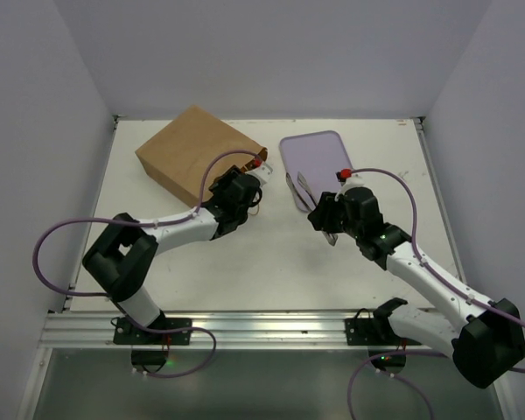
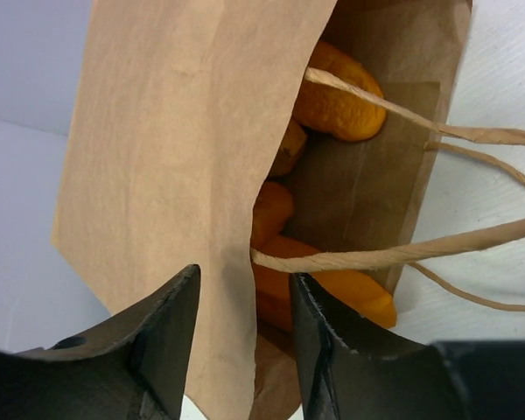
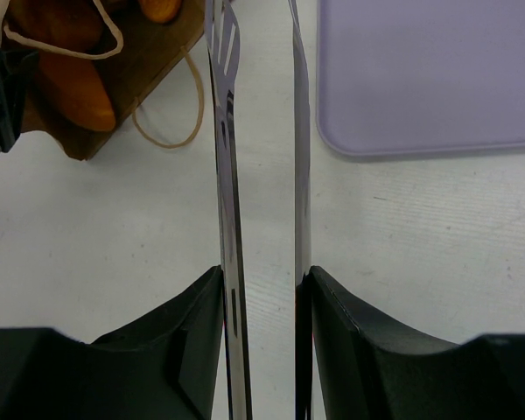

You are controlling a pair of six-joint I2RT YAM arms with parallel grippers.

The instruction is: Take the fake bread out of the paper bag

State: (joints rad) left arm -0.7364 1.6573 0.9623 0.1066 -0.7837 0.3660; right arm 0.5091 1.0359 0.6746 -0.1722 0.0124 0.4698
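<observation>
Start of the unloading. The paper bag (image 1: pixel 197 149) lies on its side at the far left of the table (image 1: pixel 271 262), its mouth turned toward the arms. The bread (image 2: pixel 337 96) is all inside it: several glossy orange pieces show through the mouth behind the string handles (image 2: pixel 420 254), and no piece is seen outside the bag. The left fingers (image 2: pixel 171 341) stand at the mouth with a narrow gap between them, straddling the upper paper edge without pinching it. The right fingers (image 3: pixel 359 341) are clamped on a pair of metal tongs (image 3: pixel 230 175), whose tips point toward the gap between the bag and the lavender tray (image 3: pixel 429 79). By this evidence nothing has been removed. Opening or steadying the mouth, reaching in with the tongs, and lifting out each piece are all left to do.
</observation>
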